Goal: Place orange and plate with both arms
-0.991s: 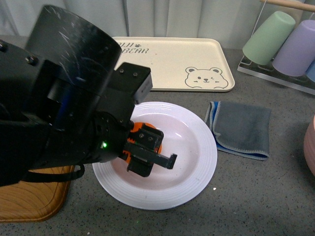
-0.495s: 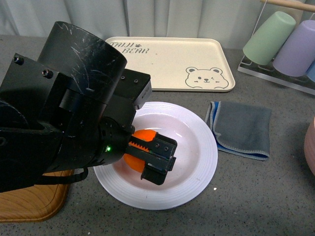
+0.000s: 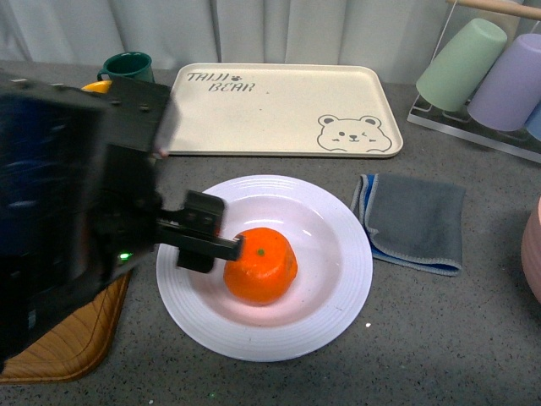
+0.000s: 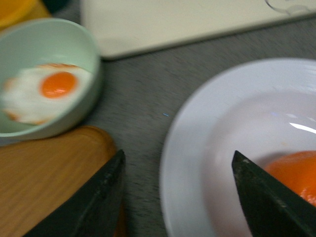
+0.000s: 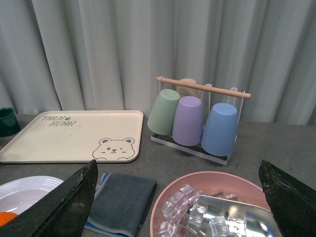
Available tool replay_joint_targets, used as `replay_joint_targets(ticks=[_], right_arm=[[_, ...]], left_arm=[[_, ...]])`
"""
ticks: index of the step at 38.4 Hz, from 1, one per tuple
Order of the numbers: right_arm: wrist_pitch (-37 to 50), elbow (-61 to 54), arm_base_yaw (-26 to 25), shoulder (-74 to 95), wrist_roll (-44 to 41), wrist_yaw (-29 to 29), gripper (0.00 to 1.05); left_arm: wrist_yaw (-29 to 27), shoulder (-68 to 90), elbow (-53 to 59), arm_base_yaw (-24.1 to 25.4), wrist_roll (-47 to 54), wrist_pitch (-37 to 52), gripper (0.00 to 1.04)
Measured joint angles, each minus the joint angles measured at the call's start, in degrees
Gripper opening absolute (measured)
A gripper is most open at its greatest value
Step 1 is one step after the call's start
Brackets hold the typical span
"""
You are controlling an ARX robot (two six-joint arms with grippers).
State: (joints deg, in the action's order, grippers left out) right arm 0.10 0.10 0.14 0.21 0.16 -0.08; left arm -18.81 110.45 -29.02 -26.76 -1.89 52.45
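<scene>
The orange rests in the well of the white plate, free of any grip. My left gripper is open just left of the fruit, over the plate's left rim. In the left wrist view its fingertips straddle the plate's rim, and the orange shows beside the right finger. My right gripper hangs open and empty, high above the pink bowl. From there a sliver of the plate and of the orange shows. The right arm is out of the front view.
A beige bear tray lies behind the plate and a grey cloth to its right. A cup rack stands far right. A pink bowl of ice, a green bowl with a fried egg and a wooden board are near.
My left gripper has let go of the orange and pulled back to the left. The fruit stays on the plate, now uncovered.
</scene>
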Motion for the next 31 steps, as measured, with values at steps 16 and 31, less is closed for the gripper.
replay_joint_targets(ticks=[16,31], right_arm=[[0.0,0.0,0.0,0.0,0.0,0.0,0.95],[0.0,0.0,0.0,0.0,0.0,0.0,0.95]], left_arm=[[6.0,-22.8,22.3,12.8,1.4,24.8,0.04],[12.0,-50.7,27.9,19.8,1.4,6.1,0.04]])
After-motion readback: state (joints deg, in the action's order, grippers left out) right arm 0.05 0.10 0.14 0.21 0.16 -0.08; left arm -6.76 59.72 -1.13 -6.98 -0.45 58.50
